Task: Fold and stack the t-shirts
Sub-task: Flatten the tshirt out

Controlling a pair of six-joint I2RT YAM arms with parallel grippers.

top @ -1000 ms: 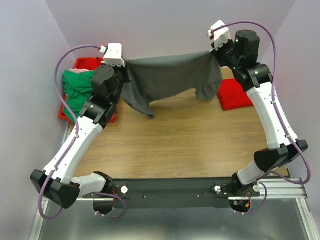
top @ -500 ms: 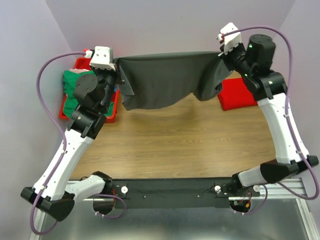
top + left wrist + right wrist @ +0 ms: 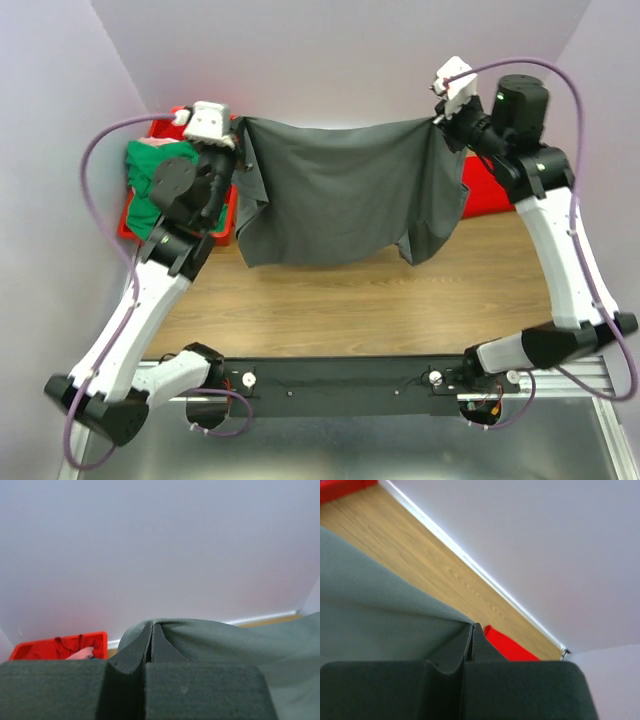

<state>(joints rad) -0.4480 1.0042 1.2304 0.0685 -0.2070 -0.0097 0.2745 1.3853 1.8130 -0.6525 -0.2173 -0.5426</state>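
The dark grey t-shirt [image 3: 340, 190] hangs stretched in the air between my two grippers, its lower edge above the far half of the wooden table. My left gripper [image 3: 238, 128] is shut on its left top corner; in the left wrist view the cloth [image 3: 210, 637] bulges over the closed fingertips [image 3: 151, 626]. My right gripper [image 3: 437, 118] is shut on its right top corner; the cloth [image 3: 375, 605] runs off to the left of the closed fingertips [image 3: 472, 626]. A bright red t-shirt [image 3: 492, 190] lies folded at the back right, also seen in the right wrist view [image 3: 507, 645]. A green shirt [image 3: 150, 180] lies in the bin.
A red plastic bin [image 3: 170, 128] stands at the back left by the wall, holding the green cloth and a bit of pink; it also shows in the left wrist view [image 3: 55, 647]. Purple walls close the back and both sides. The arm bases and a black rail sit at the near edge.
Both grippers have held on to the grey shirt. It has spread out and now hangs lower and flatter, as a wide sheet. The left arm shifted slightly.
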